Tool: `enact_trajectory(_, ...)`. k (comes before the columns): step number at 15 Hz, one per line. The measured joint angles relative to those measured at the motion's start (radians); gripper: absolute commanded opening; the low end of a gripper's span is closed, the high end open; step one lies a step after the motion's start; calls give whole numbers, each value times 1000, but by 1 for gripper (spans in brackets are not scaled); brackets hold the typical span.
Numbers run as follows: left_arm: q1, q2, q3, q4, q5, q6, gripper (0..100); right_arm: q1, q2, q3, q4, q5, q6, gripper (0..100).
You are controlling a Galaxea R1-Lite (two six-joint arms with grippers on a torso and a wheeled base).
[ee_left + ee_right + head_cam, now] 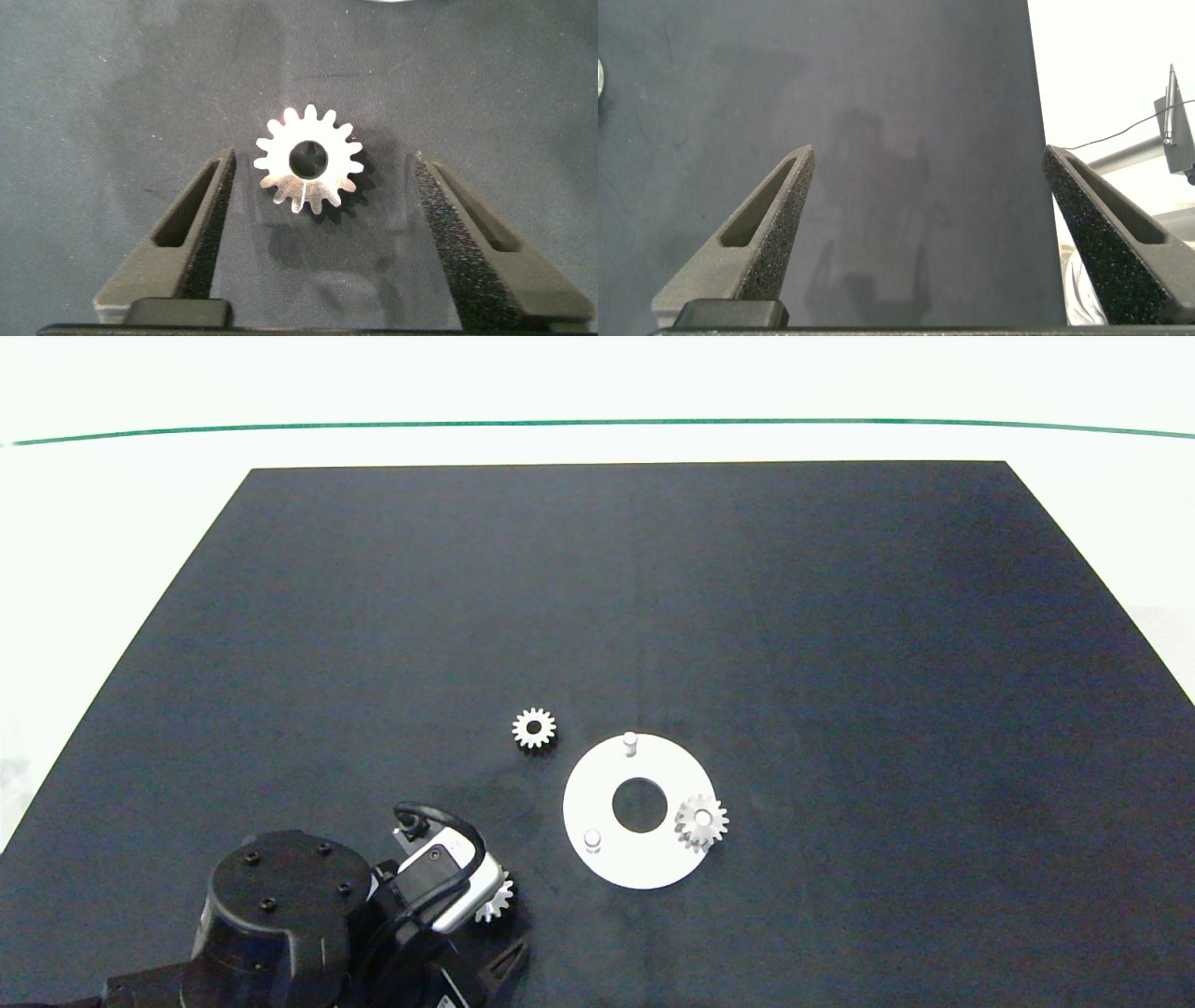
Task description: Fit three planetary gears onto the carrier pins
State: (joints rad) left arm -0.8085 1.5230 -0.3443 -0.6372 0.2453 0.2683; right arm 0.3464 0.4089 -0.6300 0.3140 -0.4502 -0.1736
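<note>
1 small silver toothed gear (pixel 701 821) sits on its pin at 3 o'clock on the flat white round disc (pixel 597 793); 2 white pins (pixel 629 742) wait bare. The left gripper (pixel 318 201), fingers open, hangs over another gear (pixel 308 161) lying on the black worktop (pixel 653 597). The right gripper (pixel 924 233) is open too.

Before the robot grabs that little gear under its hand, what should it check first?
1. Left gripper open wide enough: ok, both fingers stand apart with the gear between them.
2. Gear lying flat on the mat: ok, its hole faces up.
3. Fingers touching the gear: not yet, there is a gap on each side.
4. Free pegs on the white disc: ok, the far peg and the near peg are bare.
5. Third peg: ok, a gear already sits there.
6. Right gripper out of the way: ok, open over bare mat near the edge.
</note>
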Motion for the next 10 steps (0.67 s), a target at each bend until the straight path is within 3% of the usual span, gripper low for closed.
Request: enact_trajectory(10,0,14,-29,0,0,1,50,1,1,-3,0,0,0,100)
